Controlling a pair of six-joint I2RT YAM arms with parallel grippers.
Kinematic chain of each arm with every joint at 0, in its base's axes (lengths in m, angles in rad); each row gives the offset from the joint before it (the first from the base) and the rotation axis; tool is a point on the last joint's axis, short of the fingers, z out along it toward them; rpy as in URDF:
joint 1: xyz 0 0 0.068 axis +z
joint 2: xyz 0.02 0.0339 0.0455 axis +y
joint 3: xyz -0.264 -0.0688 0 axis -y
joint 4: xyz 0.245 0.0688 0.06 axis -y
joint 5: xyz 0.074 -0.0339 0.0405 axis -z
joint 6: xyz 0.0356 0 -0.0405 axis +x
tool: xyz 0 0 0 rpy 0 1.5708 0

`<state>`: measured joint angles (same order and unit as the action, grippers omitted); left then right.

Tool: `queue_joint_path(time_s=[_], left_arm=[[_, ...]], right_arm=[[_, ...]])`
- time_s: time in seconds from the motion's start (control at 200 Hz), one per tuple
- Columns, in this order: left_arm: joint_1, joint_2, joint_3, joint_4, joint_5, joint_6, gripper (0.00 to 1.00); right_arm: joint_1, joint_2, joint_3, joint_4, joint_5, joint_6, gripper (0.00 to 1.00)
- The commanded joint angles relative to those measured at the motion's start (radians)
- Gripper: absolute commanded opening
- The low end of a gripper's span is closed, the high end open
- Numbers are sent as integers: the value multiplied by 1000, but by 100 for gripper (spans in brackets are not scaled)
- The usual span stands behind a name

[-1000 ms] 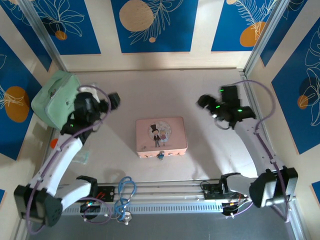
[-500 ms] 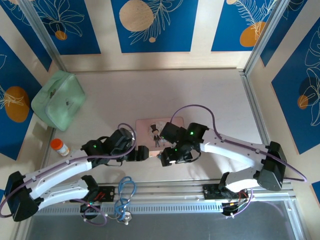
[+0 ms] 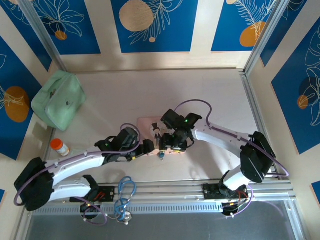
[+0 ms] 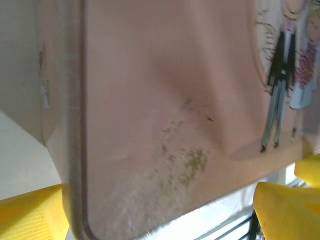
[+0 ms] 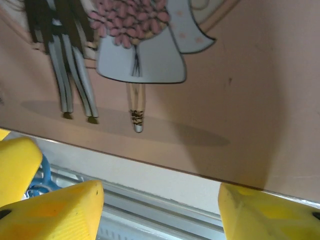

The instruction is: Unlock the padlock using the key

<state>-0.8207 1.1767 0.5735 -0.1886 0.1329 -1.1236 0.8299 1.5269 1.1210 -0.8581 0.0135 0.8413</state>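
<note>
Both arms swung in over pink tin [image 4: 150,100]; left gripper [image 3: 148,148] and right gripper [image 3: 167,145] open, empty. Padlock [image 3: 160,155] hangs at tin's near edge: tiny, light, rigid, probably slippery. Pinch blue body.

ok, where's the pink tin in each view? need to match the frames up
Top external: pink tin sits mid-frame, partly under both arms.
Left wrist: it runs from the top edge down to a rounded corner at bottom left.
Right wrist: it takes the upper part, its edge slanting across below the middle.
Shared landmark: the printed couple on the lid.
</note>
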Motion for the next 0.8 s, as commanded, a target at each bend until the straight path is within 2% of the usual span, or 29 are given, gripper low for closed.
queue_joint_path(time_s=[0.0, 0.235, 0.435, 0.54, 0.67, 0.73, 0.795], left_arm=[[54, 49, -6, 133, 6, -30, 92], [148, 154, 42, 260, 10, 24, 92], [195, 257, 105, 306, 40, 50, 88], [193, 238, 111, 279, 27, 61, 87], [190, 128, 60, 236, -13, 62, 87], [190, 65, 38, 194, -35, 66, 86], [190, -1, 13, 148, -57, 75, 86]], right_arm=[[-42, 51, 47, 47, -28, -56, 63], [-108, 152, 146, 87, -60, -104, 64], [-100, 207, 227, 123, -15, -92, 65], [-23, 199, 248, 118, 132, -79, 68], [159, 154, 187, 187, 450, -90, 76], [194, 152, 173, 183, 496, -50, 76], [188, 146, 140, 196, 471, 28, 71]])
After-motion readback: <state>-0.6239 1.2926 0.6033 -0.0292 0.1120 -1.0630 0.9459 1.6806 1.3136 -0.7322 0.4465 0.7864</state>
